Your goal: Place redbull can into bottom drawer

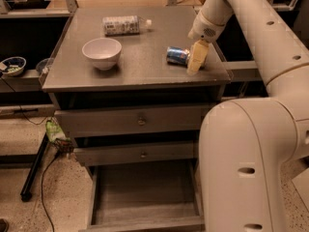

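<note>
The redbull can point(175, 55), blue and silver, lies on its side on the right part of the grey cabinet top point(140, 71). My gripper point(195, 58) hangs from the arm that reaches in from the upper right. It points down at the can's right end and covers that end, touching or almost touching the top. The bottom drawer point(145, 195) is pulled out at floor level below the two closed upper drawers. Its grey floor is bare.
A white bowl point(102, 52) stands on the left of the cabinet top. A clear plastic bottle point(123, 25) lies at the back. My large white body point(251, 168) stands right beside the open drawer. A small dish point(12, 65) sits on a shelf at left. Cables point(46, 178) lie on the floor.
</note>
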You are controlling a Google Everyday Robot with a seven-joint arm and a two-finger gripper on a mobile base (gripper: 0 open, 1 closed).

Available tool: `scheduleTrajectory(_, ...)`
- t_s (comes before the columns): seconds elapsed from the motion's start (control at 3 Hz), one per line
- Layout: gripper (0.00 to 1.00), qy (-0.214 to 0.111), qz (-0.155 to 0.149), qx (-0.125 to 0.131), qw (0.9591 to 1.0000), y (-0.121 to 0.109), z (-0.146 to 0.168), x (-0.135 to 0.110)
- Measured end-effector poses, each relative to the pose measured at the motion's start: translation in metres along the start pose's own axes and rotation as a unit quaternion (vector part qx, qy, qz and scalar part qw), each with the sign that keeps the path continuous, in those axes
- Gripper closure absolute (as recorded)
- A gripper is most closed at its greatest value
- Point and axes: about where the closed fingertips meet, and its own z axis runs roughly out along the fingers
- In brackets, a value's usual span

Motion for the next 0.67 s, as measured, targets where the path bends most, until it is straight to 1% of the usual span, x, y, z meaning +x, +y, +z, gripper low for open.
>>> scheduleTrajectory(0.33, 0.00, 0.000, 0.000, 0.000, 1.0000, 0.000, 0.000, 0.000)
scheduleTrajectory(0.67, 0.00, 0.000, -0.003, 0.000, 1.0000, -0.006, 0.012, -0.005)
